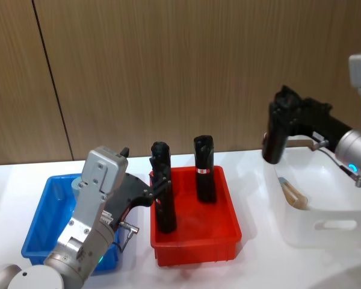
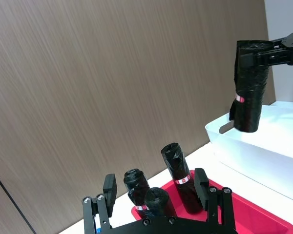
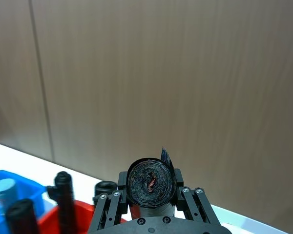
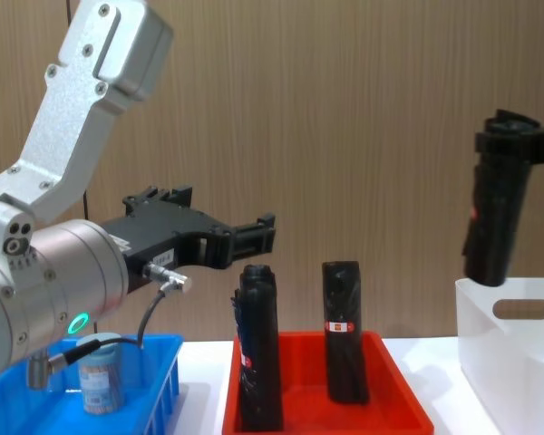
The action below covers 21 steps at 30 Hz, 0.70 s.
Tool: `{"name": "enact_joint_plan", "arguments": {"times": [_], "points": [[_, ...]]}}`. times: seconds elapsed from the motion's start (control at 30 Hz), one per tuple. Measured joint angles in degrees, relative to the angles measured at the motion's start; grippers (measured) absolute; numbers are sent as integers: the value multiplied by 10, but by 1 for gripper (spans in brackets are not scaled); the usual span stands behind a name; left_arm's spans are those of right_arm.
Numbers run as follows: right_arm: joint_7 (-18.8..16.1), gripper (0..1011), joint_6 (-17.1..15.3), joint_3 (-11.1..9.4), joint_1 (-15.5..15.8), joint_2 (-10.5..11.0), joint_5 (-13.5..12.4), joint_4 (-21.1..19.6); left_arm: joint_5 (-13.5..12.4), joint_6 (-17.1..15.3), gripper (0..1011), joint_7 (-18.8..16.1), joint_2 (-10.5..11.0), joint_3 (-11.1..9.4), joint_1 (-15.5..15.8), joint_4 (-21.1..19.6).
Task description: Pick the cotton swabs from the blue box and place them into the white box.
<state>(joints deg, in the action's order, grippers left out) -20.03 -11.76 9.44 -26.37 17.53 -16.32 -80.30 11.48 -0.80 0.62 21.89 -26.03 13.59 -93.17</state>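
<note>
On the white table (image 1: 253, 271), the right end effector (image 1: 277, 120) grips a black pack (image 1: 274, 141) above the white box (image 1: 325, 226); the left end effector (image 4: 254, 237) gapes.

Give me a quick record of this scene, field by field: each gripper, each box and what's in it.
left gripper: open, empty, raised near the red tray's left end
right gripper: shut on a black roll, held above the white box
blue box: on the table at the robot's left, a cotton swab jar standing inside
red tray: in the middle, black rolls upright in it
white box: at the right, one pale jar-like item lying inside, too unclear to name
</note>
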Motion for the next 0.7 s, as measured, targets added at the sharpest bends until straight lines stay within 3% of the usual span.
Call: {"name": "enact_joint_plan", "arguments": {"times": [0.3, 0.7], "points": [[15, 508, 15, -12, -8, 10, 10, 31, 0, 0, 1004, 0, 0, 0, 0, 0], [25, 508, 23, -20, -13, 14, 6, 71, 0, 0, 1004, 0, 0, 0, 0, 0]]}}
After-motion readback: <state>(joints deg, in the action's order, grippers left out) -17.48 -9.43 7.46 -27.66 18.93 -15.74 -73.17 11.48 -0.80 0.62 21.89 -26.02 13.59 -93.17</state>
